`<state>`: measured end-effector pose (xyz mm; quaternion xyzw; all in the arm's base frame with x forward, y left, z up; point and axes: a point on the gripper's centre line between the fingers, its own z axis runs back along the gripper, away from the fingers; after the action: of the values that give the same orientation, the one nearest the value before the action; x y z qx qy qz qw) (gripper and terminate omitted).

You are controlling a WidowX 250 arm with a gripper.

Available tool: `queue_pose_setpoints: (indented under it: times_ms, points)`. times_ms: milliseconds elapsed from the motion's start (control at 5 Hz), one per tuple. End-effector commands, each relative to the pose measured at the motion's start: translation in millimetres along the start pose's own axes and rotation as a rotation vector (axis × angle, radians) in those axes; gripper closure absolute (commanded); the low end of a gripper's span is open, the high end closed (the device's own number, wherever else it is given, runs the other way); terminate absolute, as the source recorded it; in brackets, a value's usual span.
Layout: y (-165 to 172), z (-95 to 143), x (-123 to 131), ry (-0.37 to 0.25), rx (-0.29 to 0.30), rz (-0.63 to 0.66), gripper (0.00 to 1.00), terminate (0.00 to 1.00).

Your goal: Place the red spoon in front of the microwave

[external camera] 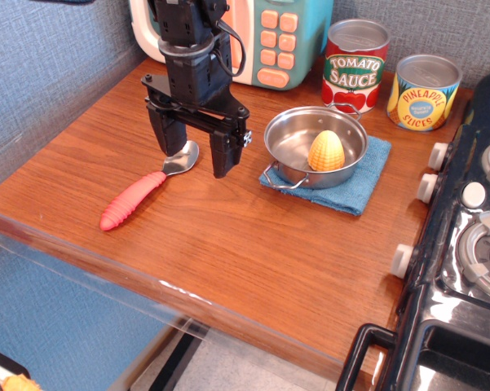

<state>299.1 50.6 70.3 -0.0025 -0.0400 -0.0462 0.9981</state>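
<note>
The red spoon (pixel 143 193) lies flat on the wooden table (pixel 228 236), ribbed red handle toward the front left, silver bowl toward the back right. My gripper (pixel 193 152) is open, its two black fingers pointing down, and the spoon's bowl sits lower, behind the left one. The fingertips do not touch the table. The microwave (pixel 281 37) stands at the back of the table behind my gripper; the arm hides most of its door.
A steel pot (pixel 314 147) holding a yellow corn cob (pixel 326 151) sits on a blue cloth (pixel 367 175) to the right. Tomato sauce can (pixel 355 65) and pineapple can (pixel 424 92) stand at the back right. A black toy stove (pixel 465 244) borders the right side.
</note>
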Motion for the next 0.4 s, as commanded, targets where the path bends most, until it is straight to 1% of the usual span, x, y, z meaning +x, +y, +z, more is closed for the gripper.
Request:
queue_pose_setpoints:
  times_ms: [0,200]
  points:
    - [0.0,0.0,0.0,0.000,0.000,0.000,0.00,0.00]
    - [24.1,-5.2,-8.3,-0.023,0.038,-0.004,0.00,0.00]
